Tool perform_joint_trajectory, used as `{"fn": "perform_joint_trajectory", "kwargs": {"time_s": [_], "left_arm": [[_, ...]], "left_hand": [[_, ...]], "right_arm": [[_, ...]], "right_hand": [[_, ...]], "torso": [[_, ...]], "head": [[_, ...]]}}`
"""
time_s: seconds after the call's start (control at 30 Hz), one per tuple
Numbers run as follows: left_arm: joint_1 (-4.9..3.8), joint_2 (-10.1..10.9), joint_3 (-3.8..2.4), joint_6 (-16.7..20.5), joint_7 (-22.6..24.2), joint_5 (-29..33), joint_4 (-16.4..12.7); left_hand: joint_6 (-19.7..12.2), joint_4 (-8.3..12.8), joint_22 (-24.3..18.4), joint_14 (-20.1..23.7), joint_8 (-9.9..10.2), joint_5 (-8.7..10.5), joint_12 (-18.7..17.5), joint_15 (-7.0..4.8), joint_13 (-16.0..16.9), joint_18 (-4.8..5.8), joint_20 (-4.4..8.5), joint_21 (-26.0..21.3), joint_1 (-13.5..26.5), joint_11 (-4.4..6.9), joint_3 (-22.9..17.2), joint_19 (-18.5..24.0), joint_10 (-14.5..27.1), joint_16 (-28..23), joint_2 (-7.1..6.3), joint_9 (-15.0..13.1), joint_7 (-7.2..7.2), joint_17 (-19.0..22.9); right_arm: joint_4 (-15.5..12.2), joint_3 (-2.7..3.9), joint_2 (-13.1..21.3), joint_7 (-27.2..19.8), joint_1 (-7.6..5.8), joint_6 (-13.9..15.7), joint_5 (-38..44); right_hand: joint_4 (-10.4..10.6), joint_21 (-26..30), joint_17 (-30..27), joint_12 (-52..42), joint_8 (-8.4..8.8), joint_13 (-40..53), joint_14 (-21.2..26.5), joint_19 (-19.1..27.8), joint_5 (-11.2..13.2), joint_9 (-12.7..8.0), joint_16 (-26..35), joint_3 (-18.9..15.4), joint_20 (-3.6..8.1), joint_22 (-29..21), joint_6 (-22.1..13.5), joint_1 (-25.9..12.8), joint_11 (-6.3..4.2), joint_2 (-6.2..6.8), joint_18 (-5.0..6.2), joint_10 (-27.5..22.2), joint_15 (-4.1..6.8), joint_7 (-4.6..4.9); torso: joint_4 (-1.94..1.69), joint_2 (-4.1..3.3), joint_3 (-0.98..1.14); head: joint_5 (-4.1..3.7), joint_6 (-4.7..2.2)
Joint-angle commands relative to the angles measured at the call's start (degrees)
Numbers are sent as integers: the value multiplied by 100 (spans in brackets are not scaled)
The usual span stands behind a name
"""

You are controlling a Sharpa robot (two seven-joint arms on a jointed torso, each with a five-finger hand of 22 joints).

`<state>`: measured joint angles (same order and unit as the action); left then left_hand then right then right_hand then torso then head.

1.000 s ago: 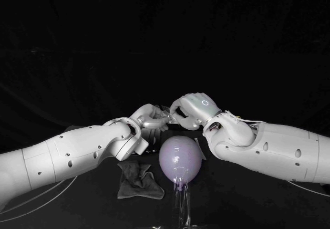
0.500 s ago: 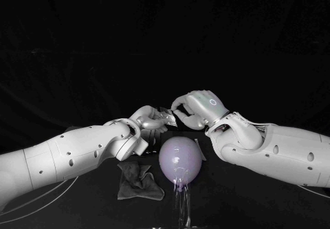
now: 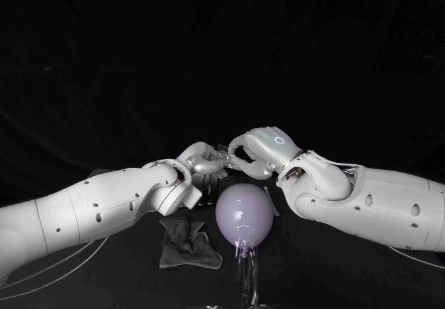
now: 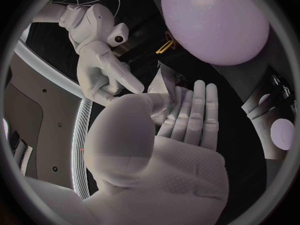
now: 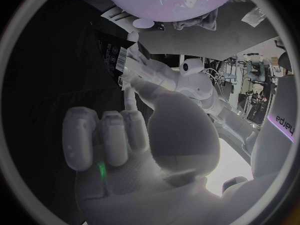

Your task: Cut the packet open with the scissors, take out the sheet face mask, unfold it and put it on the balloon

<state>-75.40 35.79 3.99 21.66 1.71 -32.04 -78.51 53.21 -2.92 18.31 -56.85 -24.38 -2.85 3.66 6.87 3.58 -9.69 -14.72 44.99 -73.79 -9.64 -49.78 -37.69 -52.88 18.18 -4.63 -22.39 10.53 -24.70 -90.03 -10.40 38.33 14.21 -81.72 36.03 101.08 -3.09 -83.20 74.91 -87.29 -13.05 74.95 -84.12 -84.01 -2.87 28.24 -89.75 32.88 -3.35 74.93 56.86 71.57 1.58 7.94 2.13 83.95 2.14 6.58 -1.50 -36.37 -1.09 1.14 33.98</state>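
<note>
Behind the balloon, my left hand [image 3: 202, 161] holds the face mask packet [image 3: 224, 156] up off the table. In the left wrist view the packet [image 4: 167, 81] is pinched between the thumb and flat fingers of that hand [image 4: 187, 116]. My right hand [image 3: 264, 150] is close on the packet's other side, most fingers curled and one finger [image 5: 129, 96] stretched to the edge of the packet [image 5: 116, 55]. Whether it grips the packet is unclear. The pale purple balloon [image 3: 244, 215] stands upright on a clear stand [image 3: 247, 277]. Yellow-handled scissors [image 4: 164, 46] lie on the table beside the balloon [image 4: 215, 20].
A crumpled dark cloth [image 3: 188, 243] lies on the black table just to the left of the balloon. Both forearms flank the balloon closely.
My right hand drew a little to the right half a second ago and has come back in against the packet. The left hand and packet have barely moved.
</note>
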Motion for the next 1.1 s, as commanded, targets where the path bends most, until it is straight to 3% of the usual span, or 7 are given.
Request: {"fn": "perform_joint_trajectory", "kwargs": {"time_s": [0.03, 0.3, 0.8, 0.97, 1.1], "left_arm": [[-11, -20, -8, -57, 64, 60, -5], [-11, -25, -8, -65, 62, 64, -23], [-12, -3, -7, -103, 46, 5, -88], [-11, 0, -7, -65, 196, 28, -119], [-11, -2, -7, -11, 362, 95, -132]], "left_hand": [[18, 24, 11, -40, -26, -19, 4, 1, 5, -83, 41, 38, -62, 3, 21, 2, -32, -9, 5, -15, 15, 9], [22, 28, 14, -49, -27, -20, 3, -2, 5, -83, 43, 45, -63, 4, 17, 0, -39, -7, 0, -15, 20, 10], [79, 128, 91, 10, -34, -25, -22, 25, -6, -50, 56, 187, -107, -25, -135, 115, 29, -10, -89, -14, 75, 50], [70, 122, 72, 258, -33, -23, -26, 97, -8, -2, -8, 134, -87, -65, -223, 325, 180, -99, -108, -21, 98, 123], [41, 117, 32, 546, -37, -21, -48, 180, -36, 32, -92, 56, -79, -123, -273, 515, 787, -159, -107, -33, 128, 205]], "right_arm": [[9, -2, -47, 129, -2, -486, 200], [218, -10, -214, 512, 1, -694, 411], [504, -13, -378, 945, 5, -703, 650], [576, -15, -441, 926, 6, -920, 636], [583, -17, -459, 889, 6, -1045, 608]], "right_hand": [[-10, 33, 1509, 25, 25, 1301, -588, -206, 10, -18, -25, -27, -57, 1281, -35, -4, 38, 58, -48, 450, -46, -3], [21, 82, 1509, 79, 176, 1268, -588, -179, 10, -131, -25, -35, -92, 1266, -126, 1, 72, 133, -36, 418, -79, 35], [-17, 84, 1509, 115, 389, 1249, -588, -178, 9, -306, -25, 55, -140, 1267, -246, 161, 115, 153, -35, 395, -118, 85], [-26, 85, 1509, 119, 417, 1247, -588, -177, 9, -328, -25, 60, -144, 1266, -267, 175, 117, 167, -34, 393, -123, 85], [-34, 106, 1509, 130, 435, 1240, -588, -165, 10, -344, -25, 56, -146, 1260, -279, 181, 116, 191, -29, 387, -124, 80]], "torso": [[0, 7, 4], [3, -1, 3], [4, 5, 7], [1, 5, 6], [7, 5, 4]], "head": [[13, 3], [7, -3], [7, 3], [6, 3], [4, -4]]}}
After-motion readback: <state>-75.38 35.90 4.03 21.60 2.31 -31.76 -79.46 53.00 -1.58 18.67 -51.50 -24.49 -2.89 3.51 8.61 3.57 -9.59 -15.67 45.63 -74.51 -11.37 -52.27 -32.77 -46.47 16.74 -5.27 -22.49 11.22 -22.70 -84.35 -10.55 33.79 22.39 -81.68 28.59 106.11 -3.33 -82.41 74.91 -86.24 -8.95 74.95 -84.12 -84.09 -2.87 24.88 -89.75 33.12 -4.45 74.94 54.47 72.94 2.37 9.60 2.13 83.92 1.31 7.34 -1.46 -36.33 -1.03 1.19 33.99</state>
